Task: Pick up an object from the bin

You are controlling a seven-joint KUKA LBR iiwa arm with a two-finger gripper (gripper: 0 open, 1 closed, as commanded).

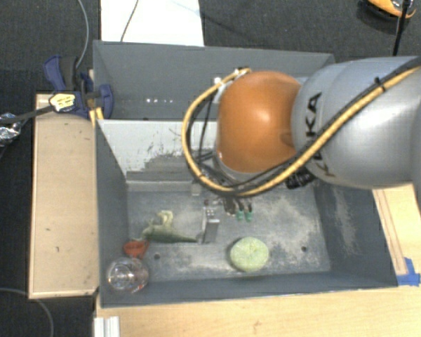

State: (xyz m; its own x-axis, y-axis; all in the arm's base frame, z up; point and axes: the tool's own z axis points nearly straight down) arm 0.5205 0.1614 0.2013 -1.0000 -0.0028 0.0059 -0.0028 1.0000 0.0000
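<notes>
My gripper (212,225) reaches down beneath the orange cover to the middle of the bin floor. Just left of it lies a green and cream toy figure (161,230), its dark green end stretching towards the gripper. A pale green round disc (249,253) lies flat on the floor a little to the gripper's front right, apart from it. I see nothing held in the gripper.
A small red thing (135,247) lies left of the toy, and a clear glass ball-like thing (126,274) sits in the front left corner. The arm and its cables cover the bin's right rear part. Bare floor shows on the right.
</notes>
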